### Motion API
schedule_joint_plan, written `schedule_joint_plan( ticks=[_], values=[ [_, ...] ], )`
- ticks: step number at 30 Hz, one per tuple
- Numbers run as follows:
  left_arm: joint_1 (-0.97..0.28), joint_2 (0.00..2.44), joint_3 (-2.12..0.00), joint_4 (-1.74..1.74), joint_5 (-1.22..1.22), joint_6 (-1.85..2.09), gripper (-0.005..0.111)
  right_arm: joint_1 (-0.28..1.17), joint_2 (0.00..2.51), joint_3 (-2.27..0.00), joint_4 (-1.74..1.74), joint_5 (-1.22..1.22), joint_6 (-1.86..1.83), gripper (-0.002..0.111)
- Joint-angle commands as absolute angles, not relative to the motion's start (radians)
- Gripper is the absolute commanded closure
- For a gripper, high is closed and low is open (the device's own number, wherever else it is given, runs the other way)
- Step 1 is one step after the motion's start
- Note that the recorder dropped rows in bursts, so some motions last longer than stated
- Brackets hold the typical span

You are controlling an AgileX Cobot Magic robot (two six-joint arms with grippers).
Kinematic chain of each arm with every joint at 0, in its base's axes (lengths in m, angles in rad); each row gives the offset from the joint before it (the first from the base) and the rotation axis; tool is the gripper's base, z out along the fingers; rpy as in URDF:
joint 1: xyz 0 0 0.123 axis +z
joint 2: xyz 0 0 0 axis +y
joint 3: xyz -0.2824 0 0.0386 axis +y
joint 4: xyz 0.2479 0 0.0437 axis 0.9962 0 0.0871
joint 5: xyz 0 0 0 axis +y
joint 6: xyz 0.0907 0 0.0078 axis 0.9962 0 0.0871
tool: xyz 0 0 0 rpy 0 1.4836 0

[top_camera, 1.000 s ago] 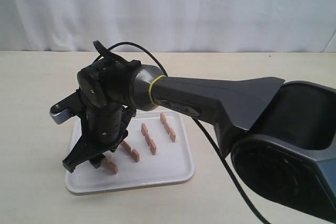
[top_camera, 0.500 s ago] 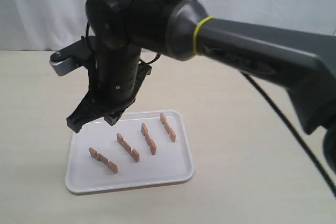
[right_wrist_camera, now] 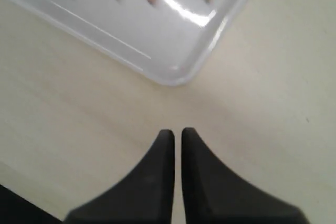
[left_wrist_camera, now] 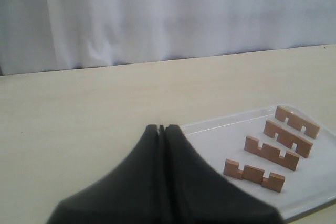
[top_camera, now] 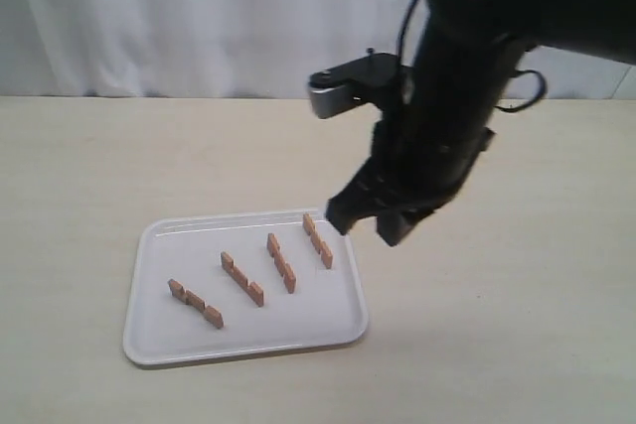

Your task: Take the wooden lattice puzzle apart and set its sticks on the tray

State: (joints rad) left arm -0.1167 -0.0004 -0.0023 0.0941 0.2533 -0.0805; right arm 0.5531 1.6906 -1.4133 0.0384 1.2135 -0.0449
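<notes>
The right pincer (top_camera: 370,225) hangs nearly closed, with only a thin slit between its fingers and nothing in it. It is raised above the surface (top_camera: 517,345), just off a corner of the tray (top_camera: 298,337). The left pincer (left_wrist_camera: 161,128) is pressed fully together, also empty, and looks onto the tray from the side. All four sticks (top_camera: 281,262) lie apart in a row on the tray, none interlocked, so the job looks finished. The danger now is disturbance. The nearest stick sits close to the rim under the right pincer, and a low sweep or drop there could clip the rim, jolt the light tray and send sticks sliding together or over the low edge. The same holds if the left arm swings across.
</notes>
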Motion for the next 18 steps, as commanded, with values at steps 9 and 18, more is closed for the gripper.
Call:
schedule_joint_plan(
  ticks=[9, 18],
  values=[
    [-0.116, 0.0, 0.0, 0.093, 0.241, -0.084, 0.107, 0.303, 1.265, -0.96, 0.041, 0.954, -0.025, 0.104],
    [-0.116, 0.0, 0.0, 0.093, 0.241, -0.084, 0.107, 0.301, 1.056, -0.813, 0.041, 0.885, 0.024, 0.104]
  ],
)
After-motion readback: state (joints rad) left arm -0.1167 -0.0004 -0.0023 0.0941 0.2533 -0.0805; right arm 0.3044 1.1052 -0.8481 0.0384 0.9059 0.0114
